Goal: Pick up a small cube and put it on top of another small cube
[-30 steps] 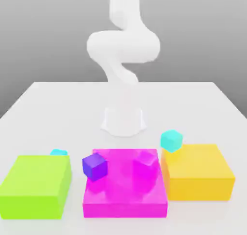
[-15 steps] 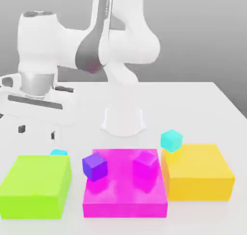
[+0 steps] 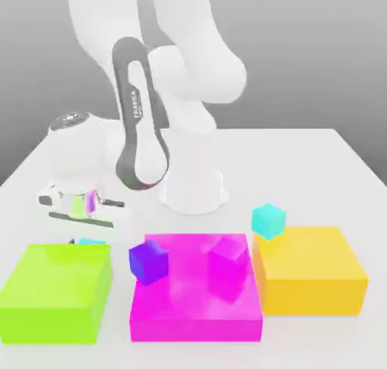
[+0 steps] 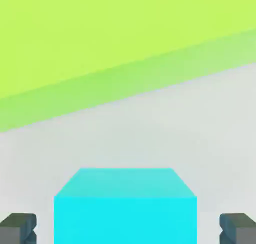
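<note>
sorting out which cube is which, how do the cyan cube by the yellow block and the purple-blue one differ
The cyan cube is a light, bright tone, while the purple-blue cube is deep and dark. The cyan cube is at the yellow block's far edge; the purple-blue cube is by the magenta block's left side in the exterior view. Both are small, plain cubes.

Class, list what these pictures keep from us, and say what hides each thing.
- Cyan cube's lower part: hand view, cut off by the picture's edge.
- Same cube's front: exterior view, behind the green block.
- Green block's far side: hand view, cut off by the edge.
</note>
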`<action>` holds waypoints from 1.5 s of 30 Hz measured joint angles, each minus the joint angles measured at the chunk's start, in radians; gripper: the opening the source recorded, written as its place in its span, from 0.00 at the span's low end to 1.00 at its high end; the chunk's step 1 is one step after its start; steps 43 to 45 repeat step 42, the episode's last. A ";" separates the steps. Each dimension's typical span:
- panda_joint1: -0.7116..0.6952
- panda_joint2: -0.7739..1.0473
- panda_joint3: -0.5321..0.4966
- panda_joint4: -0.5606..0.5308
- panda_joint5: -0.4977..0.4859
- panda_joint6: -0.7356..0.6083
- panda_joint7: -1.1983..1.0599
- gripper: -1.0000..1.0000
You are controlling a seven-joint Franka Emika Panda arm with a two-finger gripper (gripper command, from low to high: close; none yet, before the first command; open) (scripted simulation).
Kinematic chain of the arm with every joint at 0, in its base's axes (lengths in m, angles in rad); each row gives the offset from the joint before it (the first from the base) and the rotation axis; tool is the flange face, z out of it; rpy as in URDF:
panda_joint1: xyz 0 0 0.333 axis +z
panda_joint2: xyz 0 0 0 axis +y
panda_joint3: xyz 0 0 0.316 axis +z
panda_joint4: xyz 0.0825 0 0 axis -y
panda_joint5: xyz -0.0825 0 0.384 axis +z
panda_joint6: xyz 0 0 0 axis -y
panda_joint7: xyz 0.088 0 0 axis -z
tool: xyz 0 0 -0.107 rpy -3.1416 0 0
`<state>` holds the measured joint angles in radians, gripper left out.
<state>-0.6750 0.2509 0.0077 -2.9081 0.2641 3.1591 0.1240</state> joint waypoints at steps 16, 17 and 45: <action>0.107 -0.365 -0.127 -0.013 -0.342 -0.297 0.360 0.00; 0.115 -0.382 -0.108 -0.004 -0.341 -0.319 0.399 0.00; 0.286 -0.424 0.169 0.022 -0.191 -0.444 0.917 1.00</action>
